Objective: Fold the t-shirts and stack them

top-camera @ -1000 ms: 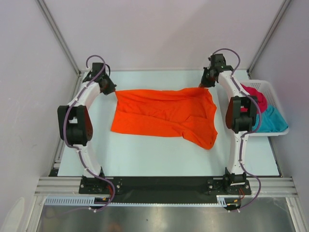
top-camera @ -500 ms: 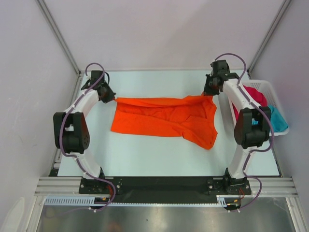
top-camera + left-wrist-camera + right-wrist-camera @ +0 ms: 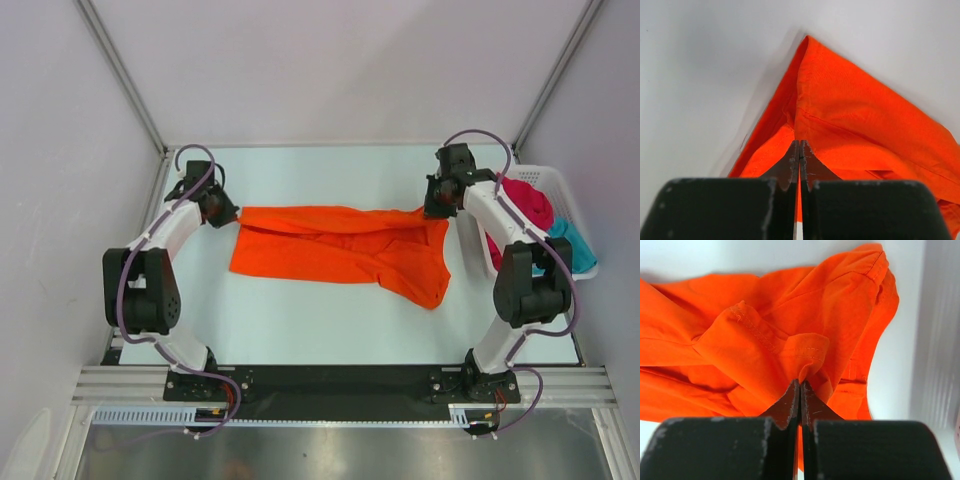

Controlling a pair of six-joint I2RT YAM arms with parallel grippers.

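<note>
The orange t-shirt (image 3: 340,250) lies spread across the middle of the table, its far edge lifted and folded toward the front. My left gripper (image 3: 228,212) is shut on the shirt's far left corner (image 3: 805,125). My right gripper (image 3: 432,208) is shut on the shirt's far right corner (image 3: 805,360). Both wrist views show the jaws pinched together with orange cloth between them. The crimson t-shirt (image 3: 528,205) and the teal t-shirt (image 3: 572,248) lie bunched in the white basket (image 3: 560,180) at the right.
The basket stands against the right wall, close behind my right arm. White walls with metal frame posts enclose the table on three sides. A sleeve of the orange shirt (image 3: 425,285) sticks out toward the front right.
Both grippers have moved toward the front, dragging the shirt's far edge with them, so the fold has advanced over the shirt and the cloth looks narrower from back to front.
</note>
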